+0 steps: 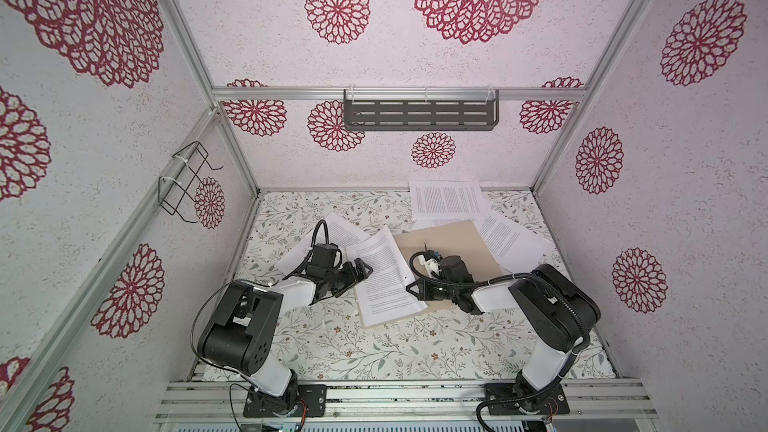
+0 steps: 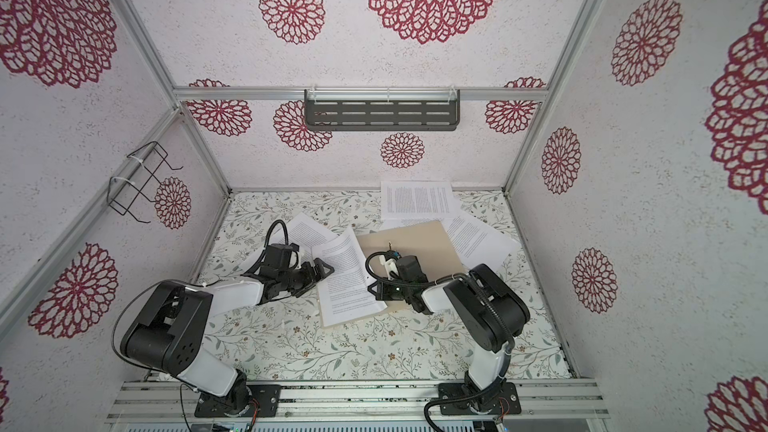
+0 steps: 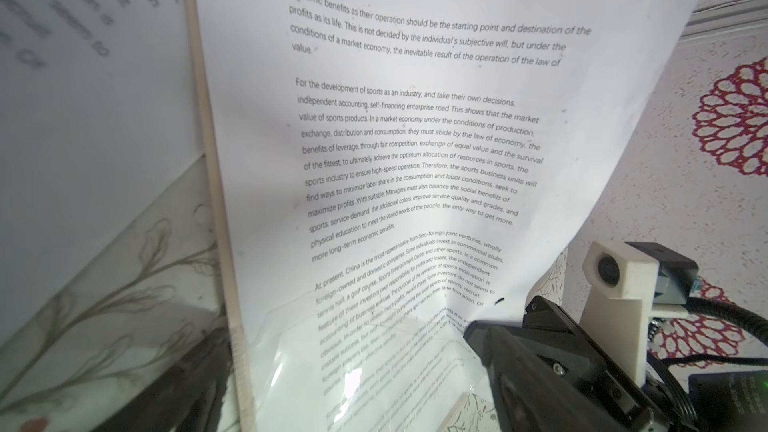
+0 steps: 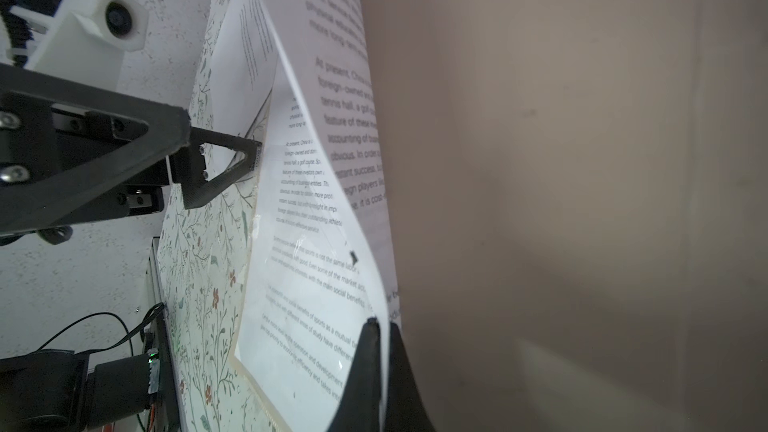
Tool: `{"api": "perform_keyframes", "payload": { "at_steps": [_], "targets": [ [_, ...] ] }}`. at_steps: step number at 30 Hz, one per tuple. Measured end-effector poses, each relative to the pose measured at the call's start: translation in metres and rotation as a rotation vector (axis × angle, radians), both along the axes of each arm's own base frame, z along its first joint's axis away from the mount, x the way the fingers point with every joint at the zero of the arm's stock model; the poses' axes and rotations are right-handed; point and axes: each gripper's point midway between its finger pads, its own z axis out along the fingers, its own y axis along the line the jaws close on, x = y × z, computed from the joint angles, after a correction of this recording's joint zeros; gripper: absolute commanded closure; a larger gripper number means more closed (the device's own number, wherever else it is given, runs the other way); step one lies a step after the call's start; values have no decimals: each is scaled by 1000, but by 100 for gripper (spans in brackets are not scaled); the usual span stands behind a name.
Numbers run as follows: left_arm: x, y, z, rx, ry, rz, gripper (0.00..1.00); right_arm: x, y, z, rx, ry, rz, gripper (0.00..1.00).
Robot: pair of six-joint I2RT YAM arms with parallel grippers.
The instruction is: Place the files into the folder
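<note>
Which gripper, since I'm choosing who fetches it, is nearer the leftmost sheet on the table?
Left. The left gripper, open, is right beside the leftmost sheet. The right gripper, shut on the middle sheet's far edge, lies beyond that sheet.

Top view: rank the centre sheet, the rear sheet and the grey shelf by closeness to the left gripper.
1. Centre sheet, right beside the left gripper.
2. Rear sheet, far side, right of centre.
3. Grey shelf, mounted above it, farthest.
</note>
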Motion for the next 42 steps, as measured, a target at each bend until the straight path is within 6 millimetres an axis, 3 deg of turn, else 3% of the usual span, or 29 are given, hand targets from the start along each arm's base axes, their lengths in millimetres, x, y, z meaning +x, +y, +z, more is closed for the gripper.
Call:
{"api": "perform_keyframes", "payload": {
  "at_steps": [6, 14, 20, 24, 26, 27, 31, 33, 35, 39, 42],
  "targets": [
    [0, 0, 0, 0, 0, 0, 2, 1, -3, -2, -3, 0, -18, 100],
    [0, 0, 0, 2, 2, 1, 2, -2, -9, -8, -3, 12, -61, 78],
    [-5, 3, 4, -1, 19, 6, 2, 4, -14, 4, -27, -38, -85, 61],
    [-9, 11, 30, -10, -11, 22, 3, 17, -23, 36, -76, -154, -119, 46],
    [-10, 18, 49, -9, -43, 39, 3, 25, -30, 62, -86, -242, -146, 23],
    [-10, 25, 61, -2, -68, 54, 3, 28, -36, 76, -91, -290, -165, 2],
    [-15, 55, 104, 47, -153, 134, 3, 39, -60, 128, -76, -466, -250, 1],
    [-16, 72, 116, 71, -174, 182, 3, 45, -78, 137, -62, -491, -307, 1],
    [-18, 91, 119, 93, -166, 237, 3, 56, -100, 134, -58, -463, -368, 1],
    [-22, 129, 103, 131, -67, 343, 3, 84, -153, 106, -134, -330, -512, 1],
    [-20, 154, 90, 137, 11, 411, 3, 83, -169, 90, -182, -264, -547, 1]
  ]
}}
